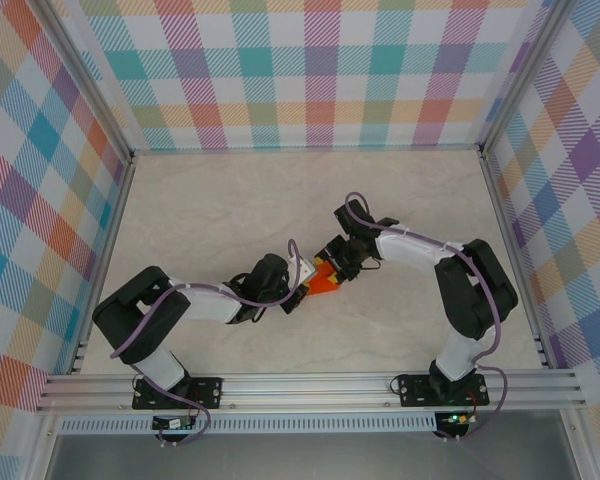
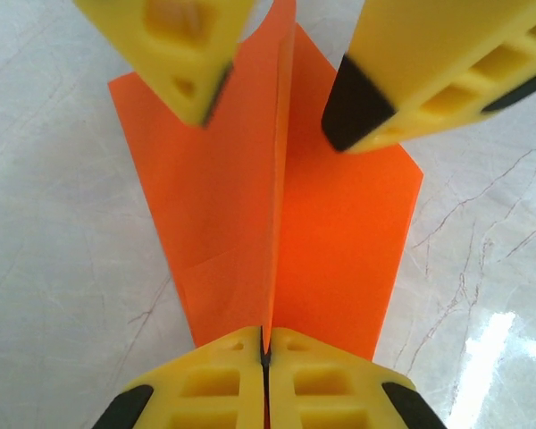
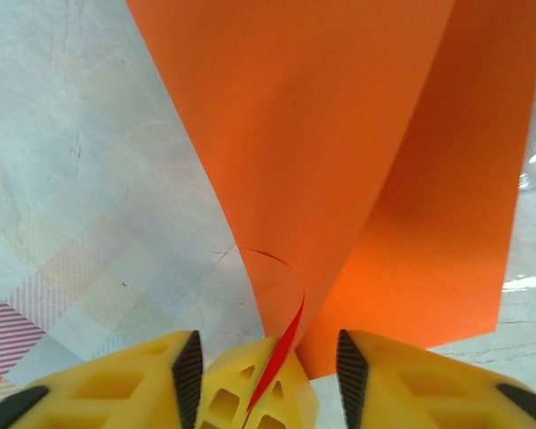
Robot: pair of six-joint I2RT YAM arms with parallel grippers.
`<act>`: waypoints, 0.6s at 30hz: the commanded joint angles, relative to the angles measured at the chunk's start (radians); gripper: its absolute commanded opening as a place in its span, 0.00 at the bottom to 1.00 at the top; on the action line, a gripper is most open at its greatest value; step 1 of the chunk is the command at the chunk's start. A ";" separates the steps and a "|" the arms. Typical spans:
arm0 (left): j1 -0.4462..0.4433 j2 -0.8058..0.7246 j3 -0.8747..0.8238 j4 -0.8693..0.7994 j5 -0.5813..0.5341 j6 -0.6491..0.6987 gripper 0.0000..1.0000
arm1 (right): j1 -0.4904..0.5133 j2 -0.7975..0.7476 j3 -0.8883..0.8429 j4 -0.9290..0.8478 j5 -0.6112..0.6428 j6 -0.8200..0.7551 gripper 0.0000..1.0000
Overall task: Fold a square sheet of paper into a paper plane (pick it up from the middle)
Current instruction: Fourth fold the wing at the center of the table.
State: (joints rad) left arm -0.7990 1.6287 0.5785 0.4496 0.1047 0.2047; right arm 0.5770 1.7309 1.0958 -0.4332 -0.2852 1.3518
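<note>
**Left claw holds the centre fold while the right stands open around it**

In the top view the orange paper plane (image 2: 339, 241) sits just below the middle of the frame, on the pale marbled desk (image 1: 230, 200) between the two wrists. The left wrist view shows it best. A raised centre fold runs up the frame, with a wing on each side, and the shape narrows toward the bottom edge.

The left claw (image 2: 265, 344) is together at the bottom centre of that view, clamped on the narrow end of the raised fold, with no gap between its pads. The right claw (image 2: 277, 107) is apart at the top of the frame, one finger on each side of the fold. The right-hand finger stands clear of the ridge. The left-hand one hangs over the left wing, and I cannot tell if it touches. Whether the wings rest on the desk or float just above it is also unclear.

The hold appears to be passing to the left claw at the middle ridge. To do this well:

- The left clamp should stay firm and square on the fold, because thin paper twists easily around a single pinch point.
- The right claw should back away straight along the ridge with its fingers wide, so it does not brush or crease a wing.
- Any lift should wait until the right fingers are well clear, and it should be slow, as the far end will likely droop.
</note>
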 commanded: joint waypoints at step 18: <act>-0.012 0.015 0.019 -0.044 0.039 -0.307 0.07 | -0.018 -0.156 -0.191 0.191 -0.073 -0.279 0.48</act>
State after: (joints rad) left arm -0.7990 1.6356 0.5785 0.4381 0.1341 -0.0177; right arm 0.5625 1.5883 0.9260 -0.3111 -0.3275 1.1301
